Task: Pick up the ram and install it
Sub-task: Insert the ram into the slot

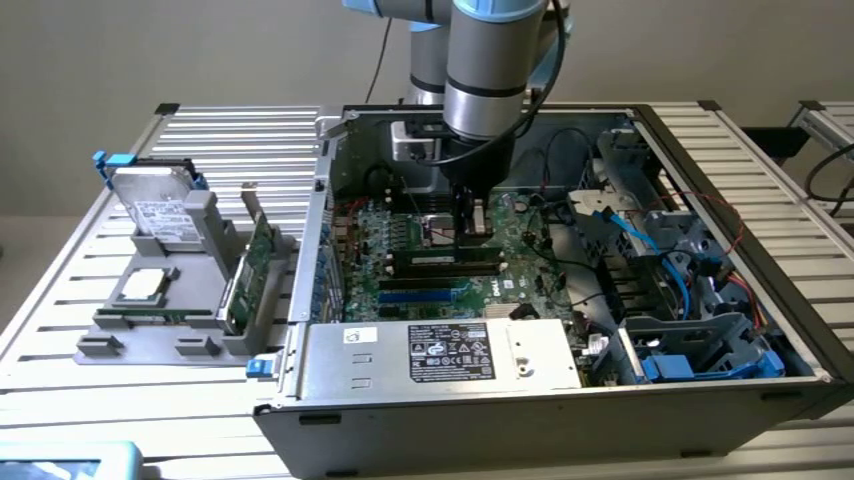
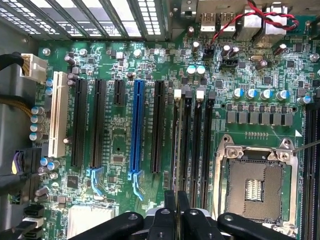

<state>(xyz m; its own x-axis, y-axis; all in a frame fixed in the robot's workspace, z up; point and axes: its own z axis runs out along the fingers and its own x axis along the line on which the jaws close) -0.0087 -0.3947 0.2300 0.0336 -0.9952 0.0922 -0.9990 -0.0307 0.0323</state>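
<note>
My gripper [image 1: 467,238] reaches down into the open computer case [image 1: 441,410] over the green motherboard [image 1: 400,235]. The ram [image 1: 445,261], a long dark stick with a pale label, stands on edge along the black memory slots [image 2: 197,135], directly under the fingers. In the wrist view the ram [image 2: 175,145] shows edge-on as a thin line running away from the gripper [image 2: 176,200], whose two black fingers are shut on its upper edge. I cannot tell whether the ram is pressed fully into its slot.
The bare CPU socket [image 2: 255,182] lies beside the memory slots, a blue card slot [image 2: 136,130] and a white one [image 2: 59,115] on the other side. Blue cables [image 1: 641,235] and drive cages crowd the case's right. A grey rack [image 1: 167,300] outside holds a hard drive and a green card.
</note>
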